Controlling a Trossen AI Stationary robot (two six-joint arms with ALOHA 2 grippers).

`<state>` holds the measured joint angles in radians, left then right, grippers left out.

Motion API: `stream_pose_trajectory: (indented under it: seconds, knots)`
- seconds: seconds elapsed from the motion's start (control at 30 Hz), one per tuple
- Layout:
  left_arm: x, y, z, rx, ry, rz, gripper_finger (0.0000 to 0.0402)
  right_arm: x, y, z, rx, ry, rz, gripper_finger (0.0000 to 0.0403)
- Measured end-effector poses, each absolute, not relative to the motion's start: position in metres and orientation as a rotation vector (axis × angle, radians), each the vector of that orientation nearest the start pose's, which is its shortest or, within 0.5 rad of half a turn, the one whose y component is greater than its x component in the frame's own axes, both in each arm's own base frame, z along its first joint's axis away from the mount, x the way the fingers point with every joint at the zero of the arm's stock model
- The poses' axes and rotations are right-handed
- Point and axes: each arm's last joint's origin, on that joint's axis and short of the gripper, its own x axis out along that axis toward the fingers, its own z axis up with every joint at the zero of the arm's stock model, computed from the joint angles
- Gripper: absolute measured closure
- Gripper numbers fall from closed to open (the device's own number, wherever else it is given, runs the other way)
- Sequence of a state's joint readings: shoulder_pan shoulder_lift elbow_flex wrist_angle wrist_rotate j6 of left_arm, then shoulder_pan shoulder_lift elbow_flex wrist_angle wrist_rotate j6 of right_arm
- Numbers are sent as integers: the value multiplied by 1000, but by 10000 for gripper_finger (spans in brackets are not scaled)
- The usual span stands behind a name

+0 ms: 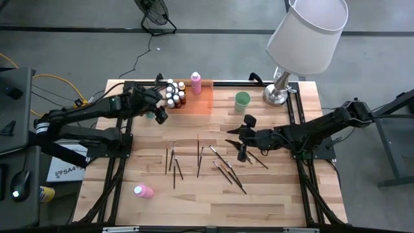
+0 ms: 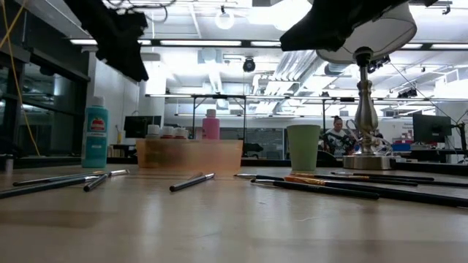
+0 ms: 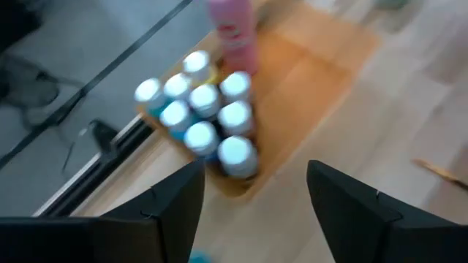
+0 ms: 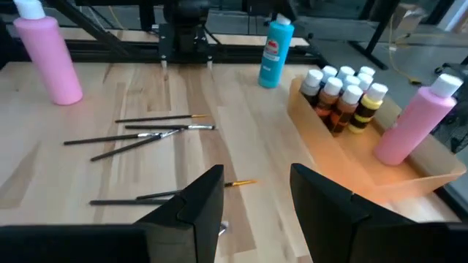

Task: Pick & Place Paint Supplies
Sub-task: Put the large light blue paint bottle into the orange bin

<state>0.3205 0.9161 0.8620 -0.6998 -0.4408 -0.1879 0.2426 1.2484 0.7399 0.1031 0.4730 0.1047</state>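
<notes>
So far a cluster of small white-capped paint bottles point(image 1: 173, 94) and 1 tall pink bottle point(image 1: 196, 83) stand in the translucent orange tray point(image 1: 206, 103). On the tabletop point(image 1: 194, 200) remain the thin dark paintbrushes point(image 1: 174, 160), a blue bottle point(image 4: 276, 52) and a pink bottle point(image 1: 143, 191). The left gripper point(image 1: 160, 111) hovers beside the tray, fingers apart and empty; the right gripper point(image 1: 241, 139) hangs over the brushes, fingers parted, holding nothing.

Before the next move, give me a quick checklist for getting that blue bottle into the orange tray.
1. Left end effector open, nothing between its fingers: ok.
2. Blue bottle upright on the table outside the orange tray: ok.
3. Free room in the tray beside the small bottles: ok.
4. Right end effector empty, apart from the tray: ok.
5. Paintbrushes loose on the table: ok.
</notes>
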Motion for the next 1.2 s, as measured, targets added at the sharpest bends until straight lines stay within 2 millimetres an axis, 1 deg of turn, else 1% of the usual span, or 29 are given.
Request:
stream_pose_trajectory:
  seconds: [0.1,0.17,0.3,0.47,0.63,0.8,1.03,1.2]
  knots:
    - [159,80,293,-157,736,865,152,260,55,249,-22,374,-248,251]
    - [155,87,290,-213,752,914,145,258,57,248,-19,381,-273,251]
    - [146,97,285,-331,781,976,142,255,63,247,-15,386,-303,251]
    - [134,104,281,-446,810,1052,142,253,68,246,0,386,-291,251]
    - [128,109,280,-454,826,1114,142,253,68,246,6,386,-293,251]
    - [126,109,279,-439,848,1126,142,253,68,246,8,386,-293,251]
    - [124,111,281,-298,889,1186,142,253,68,246,8,387,-293,251]
    - [119,106,277,-364,953,1165,142,253,68,246,12,386,-294,251]
